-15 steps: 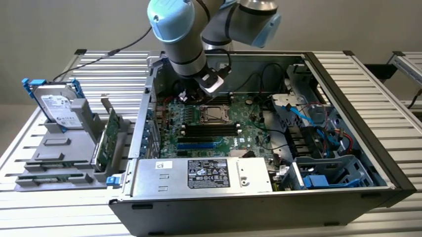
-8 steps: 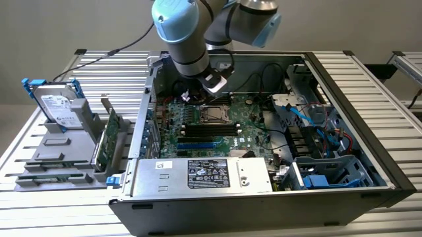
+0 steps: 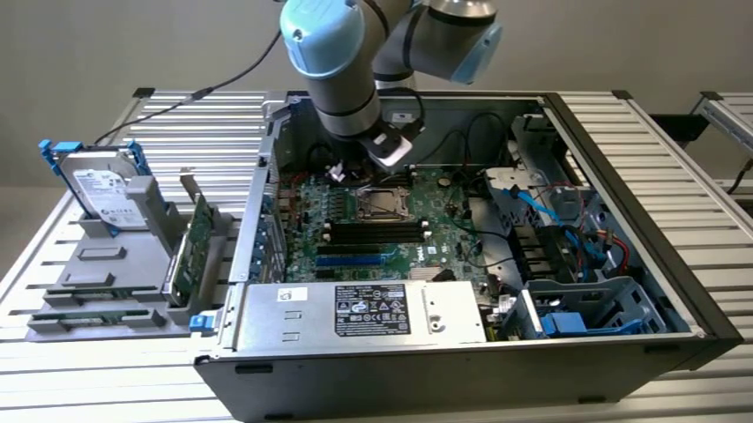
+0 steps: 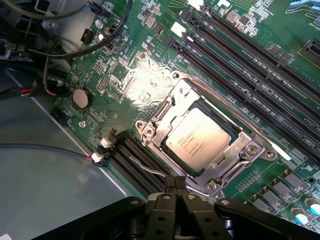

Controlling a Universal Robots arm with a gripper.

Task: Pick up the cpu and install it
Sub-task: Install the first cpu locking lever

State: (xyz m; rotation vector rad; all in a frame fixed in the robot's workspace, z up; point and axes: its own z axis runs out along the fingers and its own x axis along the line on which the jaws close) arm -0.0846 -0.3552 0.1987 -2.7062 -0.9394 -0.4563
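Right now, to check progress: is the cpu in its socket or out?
In. The cpu lies flat within the metal socket frame on the motherboard.

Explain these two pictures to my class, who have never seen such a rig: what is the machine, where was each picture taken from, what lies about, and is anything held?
The machine is a robot arm with a gripper at its end. One picture comes from a camera standing off the arm. The other comes from a camera on the wrist, looking down past the gripper. On a slatted table lies an open computer case with a green motherboard inside. At the exterior view's left, a grey holder carries a hard drive and green cards. The cpu sits in its socket on the motherboard. The gripper hangs close by the socket, shut, with nothing seen in it.
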